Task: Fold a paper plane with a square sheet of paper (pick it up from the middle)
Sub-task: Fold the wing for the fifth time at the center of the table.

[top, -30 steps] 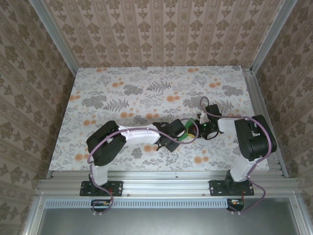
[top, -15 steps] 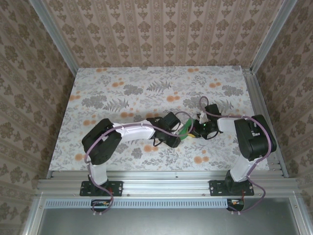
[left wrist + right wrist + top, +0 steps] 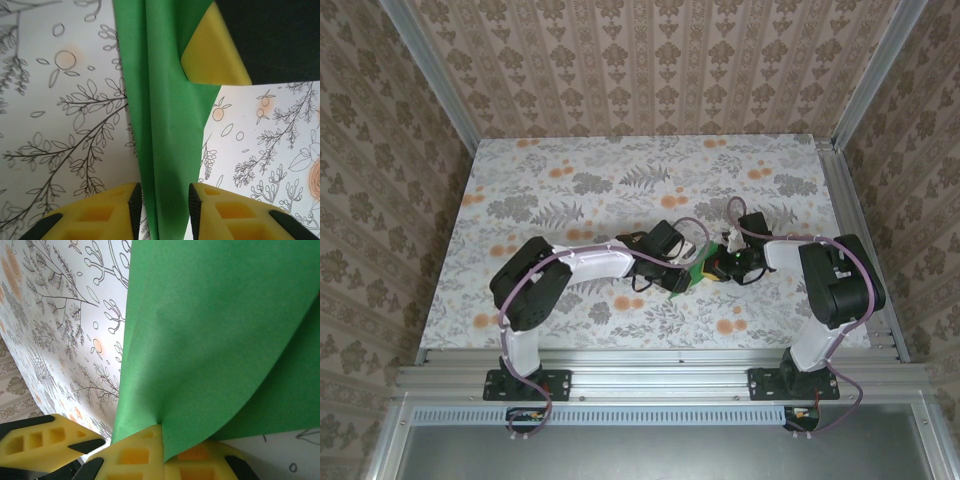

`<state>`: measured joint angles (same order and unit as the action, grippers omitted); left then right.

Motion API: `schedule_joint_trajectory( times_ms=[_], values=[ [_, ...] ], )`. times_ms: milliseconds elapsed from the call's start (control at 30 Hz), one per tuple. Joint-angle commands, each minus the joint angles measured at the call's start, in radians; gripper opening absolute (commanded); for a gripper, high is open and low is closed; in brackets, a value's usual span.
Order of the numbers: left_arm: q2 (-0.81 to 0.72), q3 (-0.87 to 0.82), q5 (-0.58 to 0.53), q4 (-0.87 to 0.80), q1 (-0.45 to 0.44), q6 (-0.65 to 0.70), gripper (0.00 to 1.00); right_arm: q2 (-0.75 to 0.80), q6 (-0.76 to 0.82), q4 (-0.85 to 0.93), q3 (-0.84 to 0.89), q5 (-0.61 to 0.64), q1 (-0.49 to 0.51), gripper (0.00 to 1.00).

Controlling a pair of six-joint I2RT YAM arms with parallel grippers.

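Green square sheet of paper (image 3: 165, 125) is lying creased into a long narrow strip between the two sets of jaws. In the top view it is sitting a little toward 4 o'clock from the middle of the worktop (image 3: 620, 170).

Entry, right jaws: these are closing fully on the paper. In the right wrist view their yellow fingers (image 3: 135, 455) are pressing together at 6 o'clock. The square sheet of paper (image 3: 225, 330) is fanning up out of that pinch toward 12 and 2 o'clock in two curving layers.

Entry, left jaws: these are standing partly apart in the left wrist view, one of the yellow fingers (image 3: 95, 217) at 7 o'clock and its partner at 5 o'clock. The strip is running between their dark inner pads from 6 toward 12 o'clock, with a centre crease along it. Its edges are lying right against both pads. Cannot tell whether it is being squeezed or only straddled. At 1 o'clock in this view a finger of the right arm (image 3: 215, 55) is covering the strip's far corner.

Outward, top view: a sliver of green paper (image 3: 694, 274) is showing between the two wrists. The left arm (image 3: 590, 262) is reaching in from its base at 7 o'clock, and the right arm (image 3: 835, 275) is bending in from 5 o'clock. Patterned walls (image 3: 650, 60) are standing at 9, 12 and 3 o'clock. An aluminium rail (image 3: 660, 372) at 6 o'clock is carrying both bases.
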<state>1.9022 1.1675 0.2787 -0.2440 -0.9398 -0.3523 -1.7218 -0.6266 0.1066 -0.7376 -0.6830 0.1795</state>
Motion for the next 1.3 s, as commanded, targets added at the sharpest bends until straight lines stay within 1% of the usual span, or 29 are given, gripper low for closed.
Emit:
schedule_joint_trajectory(
  times_ms=[0, 100, 200, 367, 500, 633, 867, 1267],
  values=[
    [0.030, 0.027, 0.022, -0.001, 0.012, -0.011, 0.31, -0.022, 0.011, 0.057, 0.001, 0.068, 0.011, 0.00],
    [0.036, 0.013, 0.034, 0.016, 0.019, -0.022, 0.28, -0.025, 0.006, 0.050, 0.001, 0.068, 0.012, 0.00],
    [0.038, 0.005, 0.033, 0.022, 0.022, -0.026, 0.27, -0.029, -0.008, 0.033, 0.003, 0.054, 0.011, 0.00],
    [0.044, -0.005, 0.042, 0.032, 0.032, -0.027, 0.24, 0.005, -0.017, 0.051, -0.010, 0.055, 0.016, 0.00],
    [0.048, -0.011, 0.062, 0.047, 0.034, -0.031, 0.24, 0.016, -0.013, 0.067, -0.024, 0.060, 0.018, 0.00],
    [0.051, -0.010, 0.062, 0.046, 0.032, -0.028, 0.24, 0.006, -0.018, 0.063, -0.024, 0.062, 0.018, 0.00],
    [0.074, -0.015, 0.047, 0.034, 0.033, -0.021, 0.24, 0.033, -0.041, 0.054, -0.028, 0.064, 0.024, 0.00],
    [0.101, -0.034, 0.037, 0.074, 0.041, -0.046, 0.23, 0.060, -0.056, 0.053, -0.031, 0.062, 0.036, 0.11]
  ],
)
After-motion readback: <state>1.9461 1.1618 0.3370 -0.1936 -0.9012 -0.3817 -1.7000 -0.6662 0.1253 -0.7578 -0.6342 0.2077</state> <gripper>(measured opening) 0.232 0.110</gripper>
